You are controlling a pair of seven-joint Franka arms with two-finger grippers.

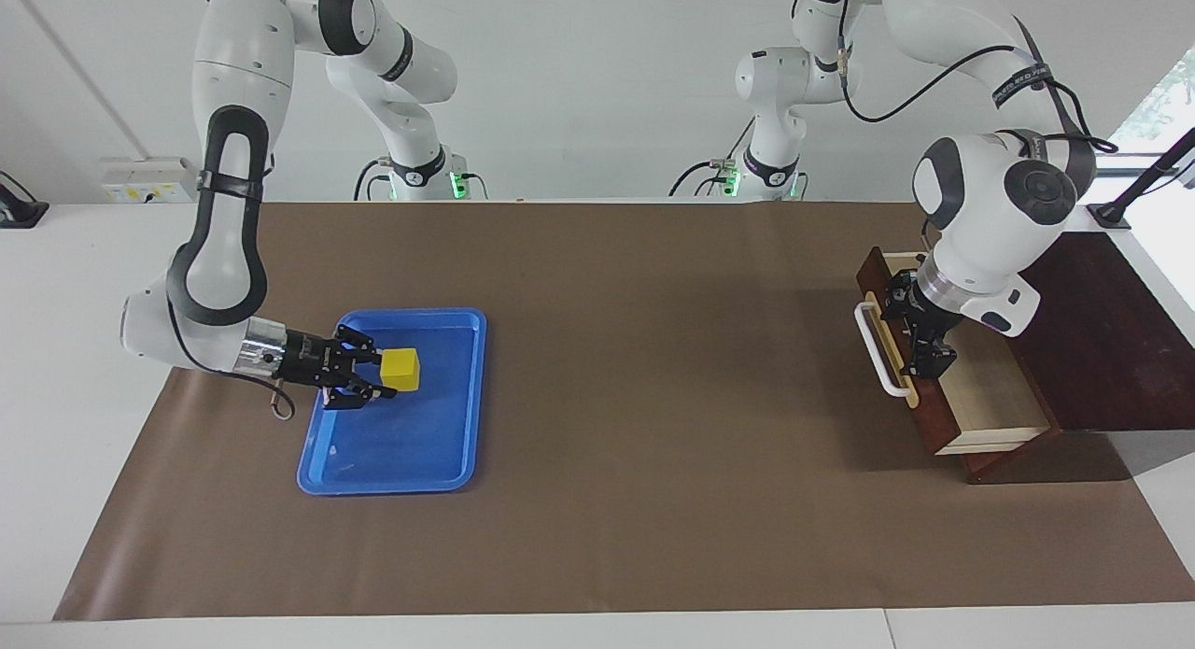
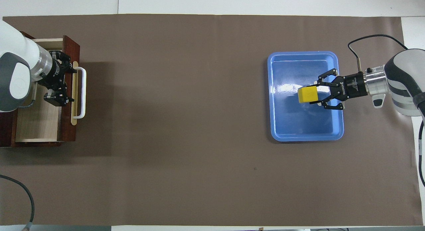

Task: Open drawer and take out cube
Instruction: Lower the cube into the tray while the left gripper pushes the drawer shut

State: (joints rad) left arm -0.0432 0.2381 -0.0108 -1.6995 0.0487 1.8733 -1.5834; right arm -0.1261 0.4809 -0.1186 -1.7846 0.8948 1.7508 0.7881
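Note:
The drawer (image 1: 994,397) stands pulled open at the left arm's end of the table, its pale interior bare where it shows; it also shows in the overhead view (image 2: 36,124). Its white bar handle (image 1: 878,350) faces the table's middle. My left gripper (image 1: 929,364) hangs open and empty over the drawer's front, as the overhead view (image 2: 59,81) also shows. The yellow cube (image 1: 401,369) is in the blue tray (image 1: 439,462), also seen from overhead (image 2: 307,94). My right gripper (image 1: 378,375) is tilted, low over the tray (image 2: 305,134), fingertips closed on the cube's sides (image 2: 318,94).
The drawer belongs to a dark reddish-brown cabinet (image 1: 1102,331) at the table's edge. A brown mat (image 1: 653,350) covers the table between the cabinet and the tray.

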